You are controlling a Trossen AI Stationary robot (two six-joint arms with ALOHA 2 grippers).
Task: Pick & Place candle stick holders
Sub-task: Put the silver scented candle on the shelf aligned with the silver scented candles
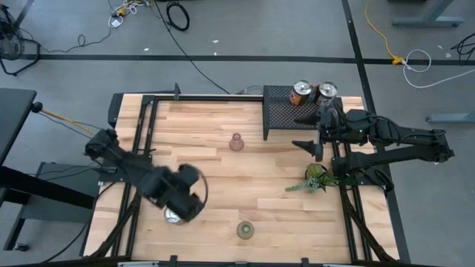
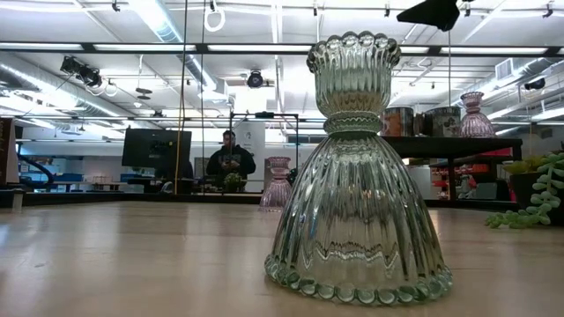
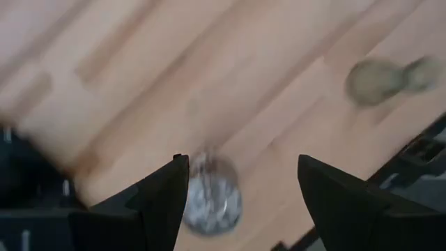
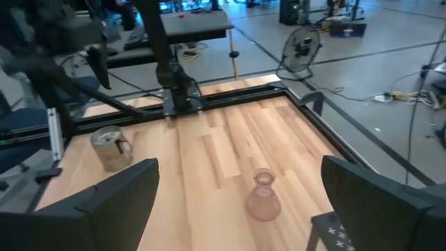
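A shiny silver can stands on the wood table near its front left. My left gripper (image 1: 184, 200) hangs open above it, pointing steeply down. In the left wrist view the can (image 3: 212, 201) shows below, between my fingers and closer to one of them. An olive-green holder (image 1: 245, 230) stands near the front edge, and a pink glass one (image 1: 236, 142) mid-table. Two silver, orange-tinted cans (image 1: 302, 93) (image 1: 326, 91) and another pink holder (image 2: 473, 114) sit on the black mesh rack (image 1: 286, 115). My right gripper (image 1: 304, 132) waits open beside the rack.
A leafy green sprig (image 1: 318, 178) lies at the right, under the right arm. Black frame rails (image 1: 141, 148) run along the table's left and far sides. Open wood (image 1: 245, 185) stretches between the holders. A person (image 2: 229, 158) sits in the room far beyond the table.
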